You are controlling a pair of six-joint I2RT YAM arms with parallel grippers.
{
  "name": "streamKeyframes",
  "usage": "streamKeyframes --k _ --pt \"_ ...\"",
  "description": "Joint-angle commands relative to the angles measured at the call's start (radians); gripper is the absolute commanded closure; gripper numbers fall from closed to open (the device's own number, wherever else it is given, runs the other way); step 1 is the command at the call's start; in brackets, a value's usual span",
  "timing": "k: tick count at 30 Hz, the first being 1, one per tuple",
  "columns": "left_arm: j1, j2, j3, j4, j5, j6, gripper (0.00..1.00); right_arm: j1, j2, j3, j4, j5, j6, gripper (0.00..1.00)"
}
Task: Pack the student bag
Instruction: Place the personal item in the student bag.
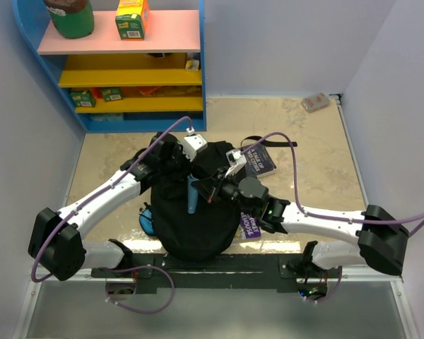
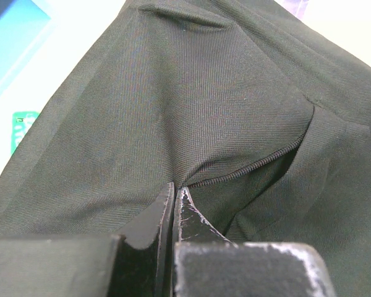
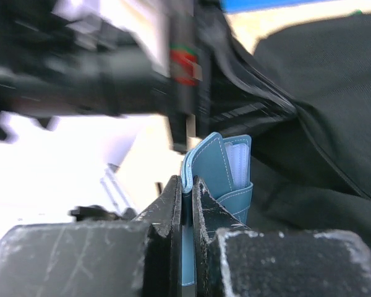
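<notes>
My right pincer (image 3: 185,185) pinches the blue case (image 3: 219,164) upright, student bag (image 1: 194,229) just below; my left pincer (image 2: 174,193) pinches its fabric by the zip (image 2: 247,170).

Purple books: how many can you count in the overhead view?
2. One purple book lies right of the backpack's far end, the other beside its near right edge. More may hide under or inside it.
</notes>
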Motion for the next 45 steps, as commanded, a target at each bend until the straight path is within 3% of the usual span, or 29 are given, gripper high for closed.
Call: streamKeyframes --k 1,2,4,5,6,9,12,19,24,30,33,40,45 --pt "0.004 -0.034 0.04 0.031 0.006 -0.016 1.0 0.002 0.06 -0.068 0.144 0.066 0.0 1.0" --pt "0.004 -0.037 0.039 0.031 0.003 -0.01 1.0 0.002 0.068 -0.088 0.164 0.08 0.002 1.0" --pt "0.004 -0.042 0.029 0.031 -0.002 -0.008 1.0 -0.001 0.085 -0.121 0.169 0.135 0.011 0.8" --pt "0.004 -0.044 0.029 0.029 -0.003 -0.005 1.0 -0.007 0.088 -0.122 0.123 0.152 0.016 0.66" --pt "0.004 -0.042 0.028 0.029 -0.005 -0.002 1.0 -0.013 0.092 -0.118 0.09 0.172 0.038 0.42" --pt "0.004 -0.042 0.028 0.029 -0.003 -0.002 1.0 -0.037 0.094 -0.084 -0.029 0.215 0.066 0.27" --pt "0.006 -0.042 0.026 0.032 0.004 -0.002 1.0 -0.07 0.121 0.014 -0.205 0.259 0.082 0.2" --pt "0.004 -0.041 0.031 0.032 0.014 -0.005 1.0 -0.082 0.243 0.227 -0.538 0.368 0.099 0.25" --pt "0.004 -0.036 0.028 0.035 0.009 0.001 1.0 -0.064 0.139 0.194 -0.661 0.439 0.131 0.33" --pt "0.004 -0.016 0.017 0.041 0.012 0.012 1.0 -0.054 -0.162 0.011 -0.659 0.398 0.132 0.3" --pt "0.004 -0.01 0.017 0.045 0.011 0.015 1.0 -0.054 -0.23 -0.036 -0.69 0.352 0.141 0.29" --pt "0.004 -0.002 0.019 0.045 0.014 0.023 1.0 0.06 -0.227 -0.122 -0.601 0.262 0.146 0.45" --pt "0.003 0.01 0.022 0.029 0.023 0.055 1.0 0.139 -0.161 -0.161 -0.492 0.25 0.109 0.39"
